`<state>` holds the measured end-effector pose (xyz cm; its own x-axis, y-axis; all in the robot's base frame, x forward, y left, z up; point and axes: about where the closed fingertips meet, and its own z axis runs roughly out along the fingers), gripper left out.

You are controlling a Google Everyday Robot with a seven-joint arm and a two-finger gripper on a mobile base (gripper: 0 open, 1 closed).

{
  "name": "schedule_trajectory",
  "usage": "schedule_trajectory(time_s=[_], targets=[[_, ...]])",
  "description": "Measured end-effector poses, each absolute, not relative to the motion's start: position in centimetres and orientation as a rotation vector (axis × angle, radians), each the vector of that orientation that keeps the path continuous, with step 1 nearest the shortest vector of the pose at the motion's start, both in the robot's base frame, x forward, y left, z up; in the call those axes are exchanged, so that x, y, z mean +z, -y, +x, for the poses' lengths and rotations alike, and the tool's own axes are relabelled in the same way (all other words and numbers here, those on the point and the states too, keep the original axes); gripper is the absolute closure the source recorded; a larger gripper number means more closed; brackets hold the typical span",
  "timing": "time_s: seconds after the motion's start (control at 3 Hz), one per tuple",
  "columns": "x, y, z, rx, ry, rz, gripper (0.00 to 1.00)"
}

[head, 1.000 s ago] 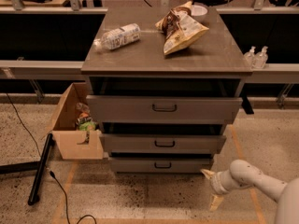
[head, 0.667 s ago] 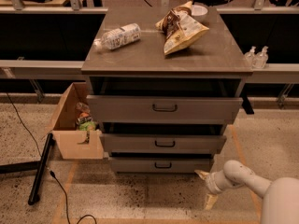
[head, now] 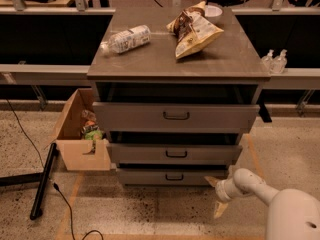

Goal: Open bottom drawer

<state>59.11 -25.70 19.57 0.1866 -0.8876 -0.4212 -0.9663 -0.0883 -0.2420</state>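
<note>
The grey metal cabinet [head: 180,64] has three drawers. The bottom drawer [head: 150,177] is the lowest, a shallow grey front with a small dark pull handle [head: 174,176], and it sits a little set back under the middle drawer [head: 140,154]. My gripper [head: 215,195] is low by the floor at the bottom drawer's right end, to the right of the handle and apart from it. Its two pale fingers [head: 212,181] are spread open, one above the other, and hold nothing. The white arm [head: 280,209] comes in from the lower right.
The top drawer [head: 130,116] and middle drawer stand slightly pulled out. A water bottle [head: 127,39] and snack bags [head: 195,26] lie on the cabinet top. A cardboard box [head: 80,134], a black pole [head: 42,181] and a cable [head: 62,201] are on the floor at left.
My gripper has moved left along the floor, closer to the bottom drawer's right end. The drawers have not moved.
</note>
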Motion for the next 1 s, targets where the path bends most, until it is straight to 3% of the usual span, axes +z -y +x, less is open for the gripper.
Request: schedule_trajectory(time_s=[1.0], targets=[[20.99,26.85,61.17,0.164,-1.712,-2.044,0.00]])
